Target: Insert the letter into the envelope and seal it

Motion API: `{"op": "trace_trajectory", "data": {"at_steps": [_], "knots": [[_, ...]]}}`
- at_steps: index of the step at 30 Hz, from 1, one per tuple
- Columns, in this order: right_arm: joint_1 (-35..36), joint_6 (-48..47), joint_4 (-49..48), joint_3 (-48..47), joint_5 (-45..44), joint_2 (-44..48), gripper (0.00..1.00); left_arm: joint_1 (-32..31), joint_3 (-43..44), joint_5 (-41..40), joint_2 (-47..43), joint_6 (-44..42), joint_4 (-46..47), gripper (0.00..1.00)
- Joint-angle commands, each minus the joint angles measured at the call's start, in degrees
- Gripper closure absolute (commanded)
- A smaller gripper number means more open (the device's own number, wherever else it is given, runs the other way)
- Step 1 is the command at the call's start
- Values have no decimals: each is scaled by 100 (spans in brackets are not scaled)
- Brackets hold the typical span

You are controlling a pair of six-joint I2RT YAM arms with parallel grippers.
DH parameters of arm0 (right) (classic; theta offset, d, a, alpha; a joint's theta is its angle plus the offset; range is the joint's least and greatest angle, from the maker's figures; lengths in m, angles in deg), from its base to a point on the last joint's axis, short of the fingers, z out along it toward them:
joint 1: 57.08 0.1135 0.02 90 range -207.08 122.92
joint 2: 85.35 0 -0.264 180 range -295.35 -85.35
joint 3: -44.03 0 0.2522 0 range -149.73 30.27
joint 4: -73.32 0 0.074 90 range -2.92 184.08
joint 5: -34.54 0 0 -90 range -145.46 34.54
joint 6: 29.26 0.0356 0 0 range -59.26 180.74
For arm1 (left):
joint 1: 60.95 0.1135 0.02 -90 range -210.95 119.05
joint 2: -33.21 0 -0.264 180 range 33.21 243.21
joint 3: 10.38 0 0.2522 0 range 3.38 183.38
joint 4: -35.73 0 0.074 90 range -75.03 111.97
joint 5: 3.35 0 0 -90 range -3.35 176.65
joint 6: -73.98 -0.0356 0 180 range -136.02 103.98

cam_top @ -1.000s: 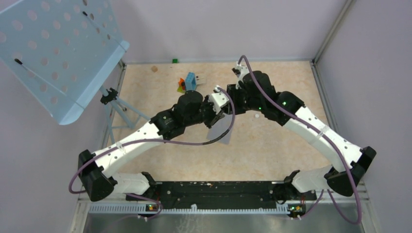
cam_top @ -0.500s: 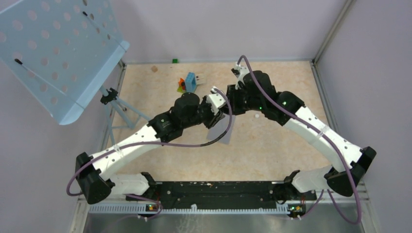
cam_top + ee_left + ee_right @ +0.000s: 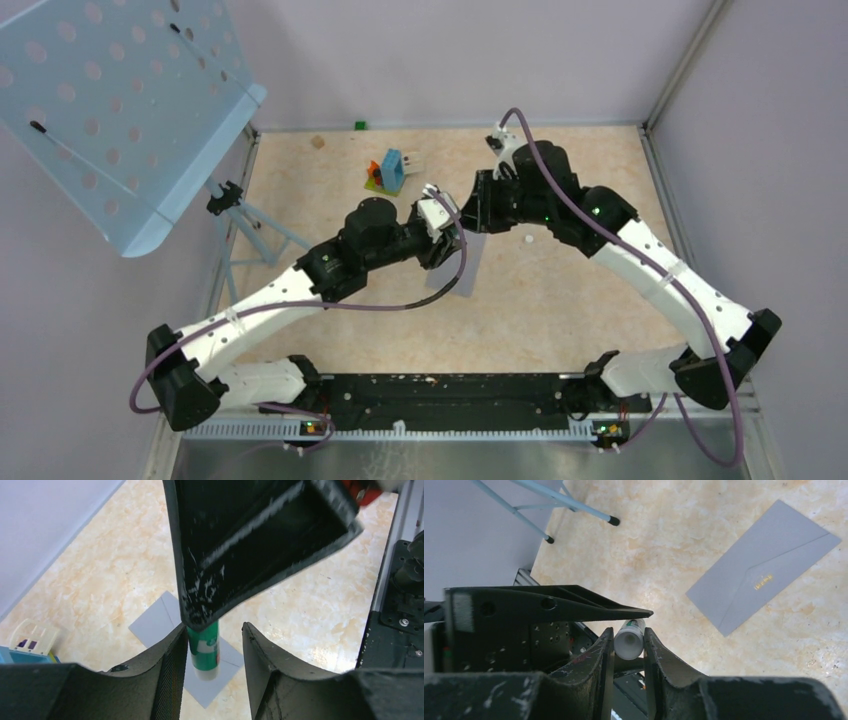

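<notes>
The grey envelope (image 3: 764, 587) lies flat on the tan floor with its flap side up, partly under the arms (image 3: 462, 272). Above it the two grippers meet in mid-air. My right gripper (image 3: 629, 647) is shut on a white and green glue stick (image 3: 629, 640), squeezing it near its white end. In the left wrist view the same stick (image 3: 204, 650) hangs between the fingers of my left gripper (image 3: 212, 655), which stands open with a clear gap on the stick's right side. The envelope (image 3: 155, 622) shows below it. The letter shows in no view.
A blue, orange and green block cluster (image 3: 386, 172) sits at the back. A small white cap (image 3: 528, 239) lies right of the envelope. A light blue perforated stand (image 3: 100, 100) on thin legs (image 3: 250, 225) fills the left. Walls close in the back and right.
The left arm has opened its gripper wider, still close to the right gripper. The right arm has shifted slightly to the right. The envelope has not moved.
</notes>
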Motion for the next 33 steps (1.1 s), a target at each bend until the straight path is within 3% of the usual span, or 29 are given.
{"op": "trace_trajectory", "data": {"at_steps": [1, 15, 20, 23, 28, 33], "knots": [[-78, 91, -249, -77, 161, 264, 100, 90, -231, 217, -199, 53, 496, 50], [-89, 210, -423, 80, 436, 309, 100, 386, -759, 961, -550, 478, 1597, 56], [-88, 242, -431, 69, 406, 348, 100, 400, -776, 1218, -503, 473, 1612, 60], [-89, 244, -407, 47, 386, 368, 100, 401, -815, 1248, -493, 469, 1599, 54], [-90, 250, -420, 42, 409, 377, 100, 403, -901, 1183, -495, 456, 1659, 53], [-91, 270, -442, 46, 413, 373, 100, 410, -917, 1233, -415, 452, 1714, 60]]}}
